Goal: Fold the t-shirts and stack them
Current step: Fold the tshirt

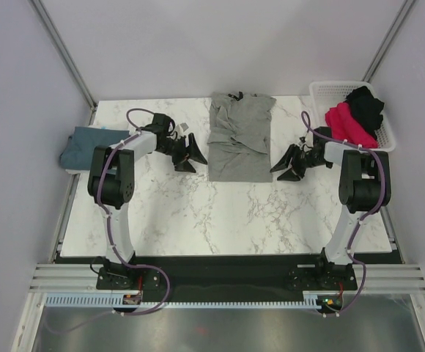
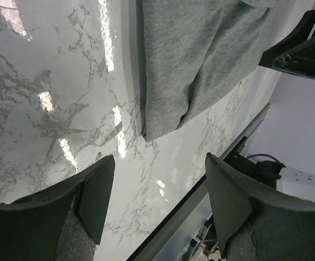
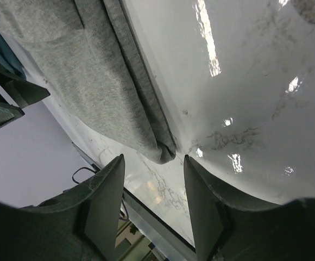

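While the grey t-shirt (image 1: 240,136) lies rumpled at the back middle of the worktop (image 1: 198,213), we see the left fingers (image 2: 95,187) spread wide and right fingers (image 3: 106,201) part open, holding nothing.
They flank it, near but apart. Our top view and right wrist view show the teal t-shirt (image 1: 88,147) at the left edge, and only the top view shows the pink t-shirt (image 1: 348,125) and black t-shirt (image 1: 365,106) in the basket (image 1: 319,88); the wrist views show grey corners just ahead.

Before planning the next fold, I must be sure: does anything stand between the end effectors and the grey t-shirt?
Nothing visible does. The open left end effector and open right end effector flank the heather grey cloth t-shirt, with only white marble table between each and the shirt's edge.
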Robot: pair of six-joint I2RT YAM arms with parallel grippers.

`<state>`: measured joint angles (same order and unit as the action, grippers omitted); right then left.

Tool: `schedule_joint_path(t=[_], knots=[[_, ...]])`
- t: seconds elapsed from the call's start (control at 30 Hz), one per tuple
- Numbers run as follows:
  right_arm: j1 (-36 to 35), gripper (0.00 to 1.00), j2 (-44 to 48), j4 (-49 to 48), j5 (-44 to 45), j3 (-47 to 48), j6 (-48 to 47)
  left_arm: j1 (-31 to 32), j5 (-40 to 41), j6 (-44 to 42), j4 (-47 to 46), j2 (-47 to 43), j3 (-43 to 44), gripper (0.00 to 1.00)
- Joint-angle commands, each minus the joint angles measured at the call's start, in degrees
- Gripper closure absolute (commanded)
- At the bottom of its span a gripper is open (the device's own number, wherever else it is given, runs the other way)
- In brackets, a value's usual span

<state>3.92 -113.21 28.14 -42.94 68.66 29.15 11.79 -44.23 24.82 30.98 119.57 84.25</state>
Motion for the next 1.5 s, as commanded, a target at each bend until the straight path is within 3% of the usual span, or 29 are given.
schedule_joint_path(t=[0.0,0.4,0.7,1.07,1.27,1.47], knots=[[-0.76,0.44,-0.52,0.34,-1.45,-0.28,-0.23,0.77,-2.53,2.69,-1.63,1.81,0.83,0.25],[-3.57,0.45,-5.09,-0.72,-0.04,2.61,1.09,3.76,-2.62,5.77,-3.03,5.41,1.09,0.26],[-3.57,0.46,-6.41,-0.45,1.36,3.32,0.82,4.73,-3.15,7.87,-3.73,7.17,0.04,0.42],[-3.66,0.68,-6.85,-2.03,2.33,2.88,1.35,6.49,-5.52,10.51,-6.99,8.66,-0.48,0.66],[-3.57,1.00,-5.80,-2.65,1.45,2.71,1.35,6.75,-5.52,10.51,-6.99,5.68,-2.51,0.66],[-3.66,1.00,-0.18,-0.81,0.84,1.13,1.26,6.58,-5.52,10.51,-6.99,-2.12,-4.79,0.66]])
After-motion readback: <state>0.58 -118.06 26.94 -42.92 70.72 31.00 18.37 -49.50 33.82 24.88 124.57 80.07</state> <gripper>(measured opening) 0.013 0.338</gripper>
